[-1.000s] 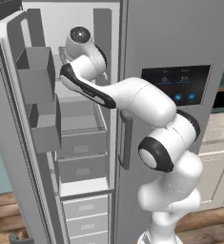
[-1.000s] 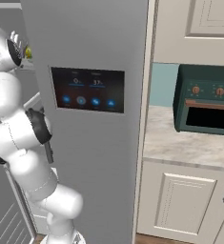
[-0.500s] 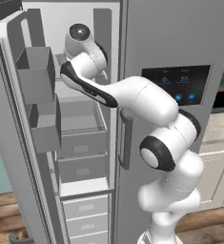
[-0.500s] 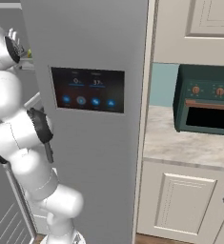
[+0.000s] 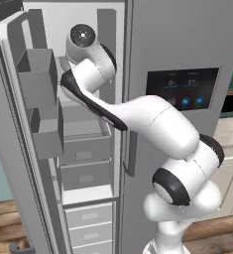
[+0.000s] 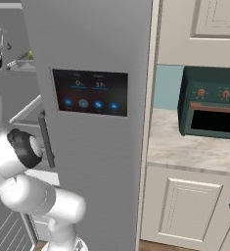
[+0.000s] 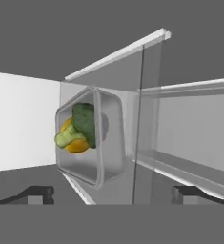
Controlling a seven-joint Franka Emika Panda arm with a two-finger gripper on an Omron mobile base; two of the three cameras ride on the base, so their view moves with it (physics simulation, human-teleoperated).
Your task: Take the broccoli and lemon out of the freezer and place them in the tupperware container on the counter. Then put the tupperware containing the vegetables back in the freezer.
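Basically the task looks all but finished: the tupperware container (image 7: 90, 138) sits inside the freezer (image 5: 177, 44) on a shelf, with the broccoli (image 7: 83, 125) and the lemon (image 7: 73, 142) both in it, so the loading and the return trip appear done. What seems left is only pulling the arm out, and maybe closing the door, though the task does not ask for that. The gripper (image 7: 112, 194) has its fingertips (image 7: 37, 194) spread wide apart at the bottom of the hand view, nothing between them, and the container lies ahead of them, clear of both tips, so I judge it released. Hand view is rolled, so the tray looks tipped on its side; likely it lies flat on the shelf, cannot say for sure. Container is a shallow grey tray, rounded corners, raised rim, see-through-ish walls. Broccoli is dark green and lumpy with a pale green stem, lying on top of and touching the lemon, which shows as a yellow-orange rounded bit underneath, mostly covered. In the left base view the arm reaches into the upper part of the open freezer beside the grey door bins (image 5: 38, 77). On the right base view the counter (image 6: 185, 147) carries the dark green toaster oven (image 6: 212, 103).
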